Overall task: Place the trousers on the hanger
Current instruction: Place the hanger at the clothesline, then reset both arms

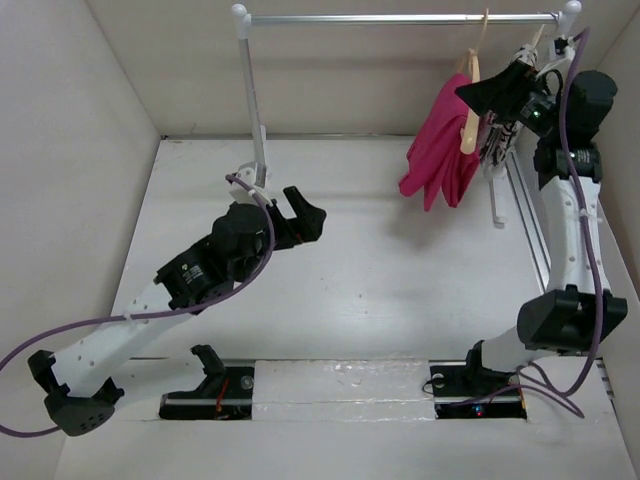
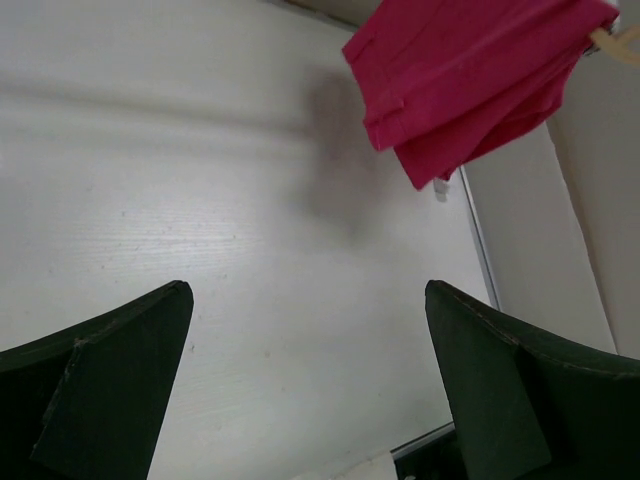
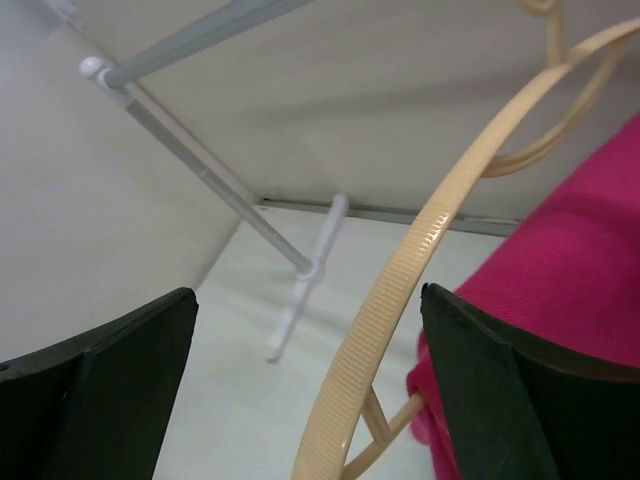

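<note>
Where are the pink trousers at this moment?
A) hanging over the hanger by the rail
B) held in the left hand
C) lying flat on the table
A: the trousers hang draped over the hanger up by the rail, and the left hand is open and empty.

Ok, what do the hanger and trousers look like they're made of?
The hanger: tan, glossy, finely ribbed; could be moulded plastic or lacquered wood. The trousers: matte magenta woven cloth, fine weave visible, hanging in soft folds.

Top: high overview of table (image 1: 380, 270). Left wrist: trousers (image 2: 470, 80) distant. Right wrist: hanger (image 3: 400, 290) close. All views share trousers.
</note>
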Robot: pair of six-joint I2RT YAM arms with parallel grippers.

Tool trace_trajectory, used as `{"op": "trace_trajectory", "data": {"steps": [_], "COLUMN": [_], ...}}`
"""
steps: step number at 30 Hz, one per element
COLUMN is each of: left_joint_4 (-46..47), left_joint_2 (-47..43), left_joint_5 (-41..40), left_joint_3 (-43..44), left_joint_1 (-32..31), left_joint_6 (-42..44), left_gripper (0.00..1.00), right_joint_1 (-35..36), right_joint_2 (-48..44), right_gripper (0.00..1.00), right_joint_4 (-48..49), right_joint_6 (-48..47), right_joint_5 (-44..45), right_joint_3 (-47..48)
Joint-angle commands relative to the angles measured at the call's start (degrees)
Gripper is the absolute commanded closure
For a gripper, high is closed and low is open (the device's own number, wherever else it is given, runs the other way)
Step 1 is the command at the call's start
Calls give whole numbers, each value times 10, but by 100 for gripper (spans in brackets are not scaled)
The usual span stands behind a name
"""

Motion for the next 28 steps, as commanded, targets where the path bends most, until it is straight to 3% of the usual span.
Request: {"op": "trace_trajectory", "data": {"steps": [1,5,8,13,18,23,28], "left_joint_4": [23,14,25,50,54,71,101], "left_joint_2": [13,48,55,32,-14,-43,-25], "left_joint_5": [-22,2,19,46,76,108,132], "left_joint_3": [81,123,102,-18,-117,-185,-195], "left_joint_1": [0,0,0,0,0,0,0], "left_joint_6": [40,71,66,0,-33,-50,-52], "left_gripper": [1,1,1,1,1,1,1], "right_joint_1": [-16,-37,-22,40,108,118,118], "right_joint_2": [-70,-141,-228,-392,-534,-631,-632], "right_gripper": [0,0,0,0,0,0,0], "right_joint_4": [-60,-61,-64,-95,-240,-317,-293], "right_joint_6": [-90,-125,-154,-203,-296,-305,-292], "right_joint_5": [33,27,34,83,171,200,188], "right_joint_3": [15,-47,-105,-326,-483,-613,-634]}}
